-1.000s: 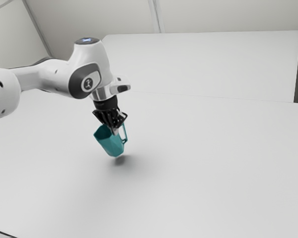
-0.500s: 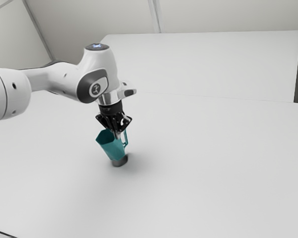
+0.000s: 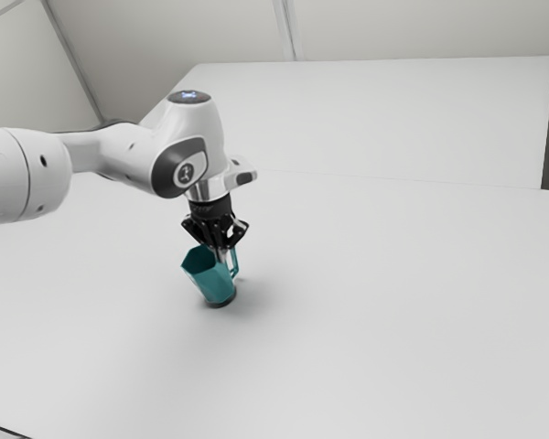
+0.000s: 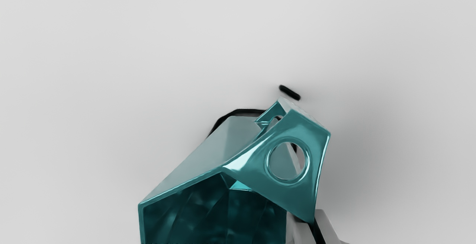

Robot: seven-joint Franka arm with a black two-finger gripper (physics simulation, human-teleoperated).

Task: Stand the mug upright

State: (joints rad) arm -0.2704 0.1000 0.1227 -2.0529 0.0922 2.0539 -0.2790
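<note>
One wide, pale table (image 3: 393,320) spreads out before you and takes up most of the exterior view. Behind it, toward one o'clock from that view's centre, you have a large pale panel (image 3: 366,119). Your white arm (image 3: 119,160) comes in from nine o'clock and bends downward over the table. At its end your black gripper (image 3: 222,256) points down toward six o'clock, its tips at the open mouth of the teal mug (image 3: 212,282).

You find that mug between seven and eight o'clock of the exterior view's centre, low over the table and right under your gripper. It leans, with its faceted mouth tipped toward eleven o'clock and its foot toward five. A dark shadow meets the foot, though you can't tell from here whether the base sits flat. The handle (image 3: 235,265) stands off the body toward two o'clock (it's an angular thing, with a round hole through its top that you see in the wrist view).

Your hand is clamped on the mug: one of the grey fingers (image 4: 327,225) presses outside the wall and the other goes inside, pinching it close by the handle. Smallest of all, a short dark mark (image 4: 289,92) lies on the table just beyond the handle's outer corner.
</note>
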